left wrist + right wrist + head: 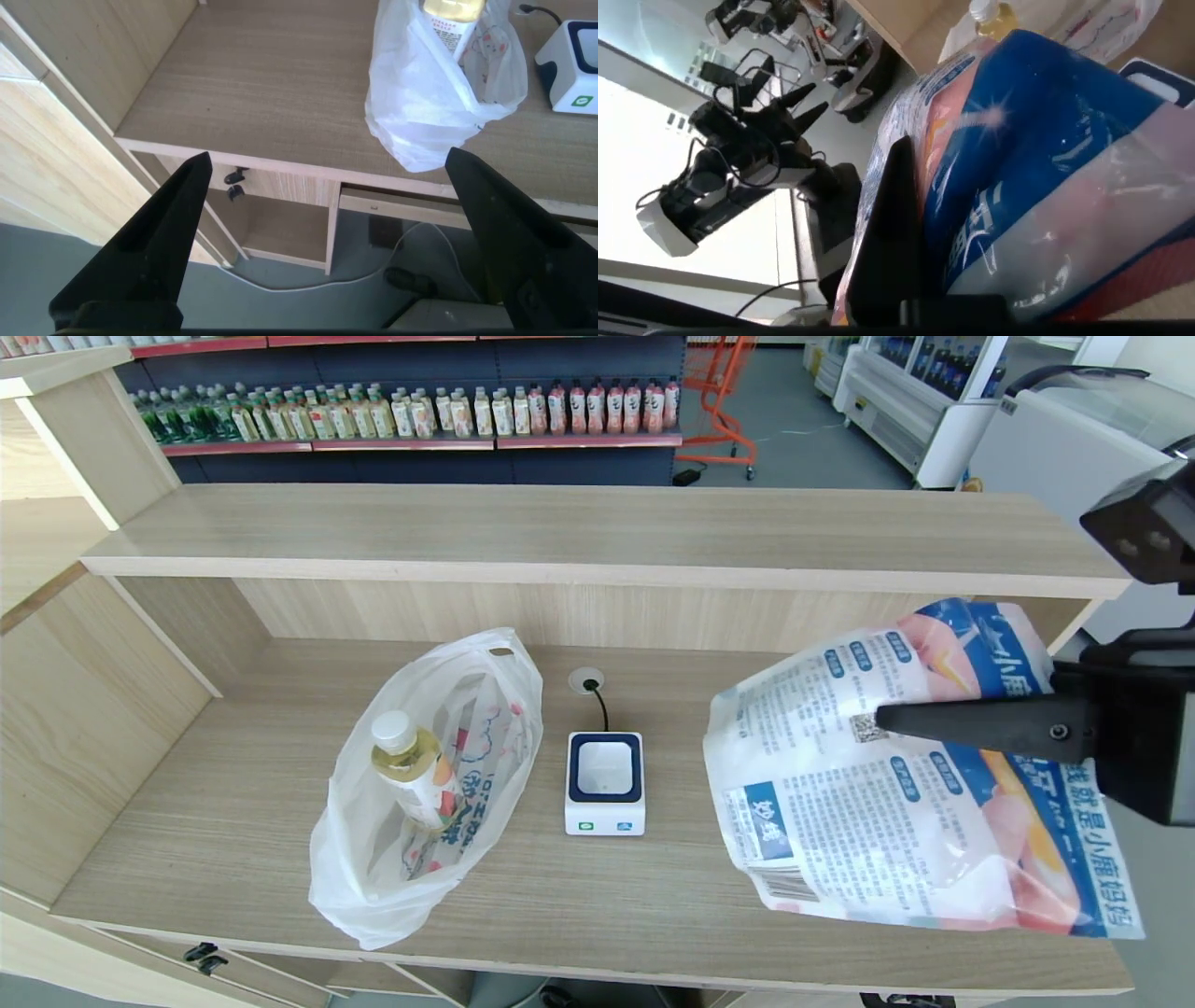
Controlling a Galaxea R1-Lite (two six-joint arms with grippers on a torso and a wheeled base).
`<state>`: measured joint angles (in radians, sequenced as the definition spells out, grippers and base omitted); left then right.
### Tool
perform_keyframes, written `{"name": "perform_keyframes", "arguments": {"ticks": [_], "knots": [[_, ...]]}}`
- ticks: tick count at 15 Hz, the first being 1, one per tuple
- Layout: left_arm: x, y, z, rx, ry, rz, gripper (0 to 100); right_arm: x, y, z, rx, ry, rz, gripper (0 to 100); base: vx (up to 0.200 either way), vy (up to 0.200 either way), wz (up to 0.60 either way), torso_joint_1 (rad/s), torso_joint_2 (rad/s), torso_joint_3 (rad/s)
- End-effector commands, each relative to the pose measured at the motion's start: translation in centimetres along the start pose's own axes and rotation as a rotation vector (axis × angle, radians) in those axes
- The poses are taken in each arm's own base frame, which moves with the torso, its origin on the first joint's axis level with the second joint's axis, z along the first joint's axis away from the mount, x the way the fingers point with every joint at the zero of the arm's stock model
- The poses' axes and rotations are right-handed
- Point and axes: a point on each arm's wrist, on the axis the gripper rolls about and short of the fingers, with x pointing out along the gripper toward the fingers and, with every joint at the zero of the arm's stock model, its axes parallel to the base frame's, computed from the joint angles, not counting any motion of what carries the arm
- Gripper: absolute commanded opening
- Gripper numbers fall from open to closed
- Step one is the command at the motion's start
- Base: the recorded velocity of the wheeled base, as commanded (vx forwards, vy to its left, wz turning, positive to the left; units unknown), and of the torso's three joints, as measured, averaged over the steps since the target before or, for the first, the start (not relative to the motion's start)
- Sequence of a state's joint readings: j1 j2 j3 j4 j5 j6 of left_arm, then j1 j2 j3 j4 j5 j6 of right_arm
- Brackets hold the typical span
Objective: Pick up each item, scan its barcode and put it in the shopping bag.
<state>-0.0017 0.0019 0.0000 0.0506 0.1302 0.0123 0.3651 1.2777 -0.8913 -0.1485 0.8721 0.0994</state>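
Right claw [896, 721]: we find it closed on a large printed packet [840, 803]. One finger lies across the printed face and the other is hidden behind the packet. The packet appears to hang clear of the counter [233, 821], with its face turned toward our head camera. Its barcode [789, 887] sits at the lower corner, far from the claw.

We judge this hold to serve scanning, as it leaves the barcode uncovered. The code is not yet over the scanner [605, 782], which sits on the counter to the left of this claw and below it, window up. In our view the packet must be carried leftward and turned code-down before it is bagged.

Containers: the white shopping bag [373, 859] lies slumped on the counter, beyond the scanner from the right claw, with its mouth open. Inside it leans one bottle [411, 770] with a white cap and pale yellow contents. We cannot make out any other item in it.

Left claw [327, 159]: its fingers are spread wide and hold nothing. It hangs off the counter's front edge, above the top, with the bag ahead of it and well apart.
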Motion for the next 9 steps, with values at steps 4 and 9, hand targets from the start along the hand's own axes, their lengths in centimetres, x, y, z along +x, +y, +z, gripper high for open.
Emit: {"name": "perform_keyframes", "arguments": {"ticks": [4, 9], "knots": [[0.0, 0.0, 0.0, 0.000, 0.000, 0.000, 100, -3.5, -3.9, -4.7, -0.399, 0.157, -0.435, 0, 0.000, 0.000, 0.00, 0.000, 0.00, 0.000], [0.0, 0.0, 0.0, 0.000, 0.000, 0.000, 100, -4.8, -3.1, -5.3, -0.509, 0.219, -0.601, 0, 0.000, 0.000, 0.00, 0.000, 0.00, 0.000]]}}
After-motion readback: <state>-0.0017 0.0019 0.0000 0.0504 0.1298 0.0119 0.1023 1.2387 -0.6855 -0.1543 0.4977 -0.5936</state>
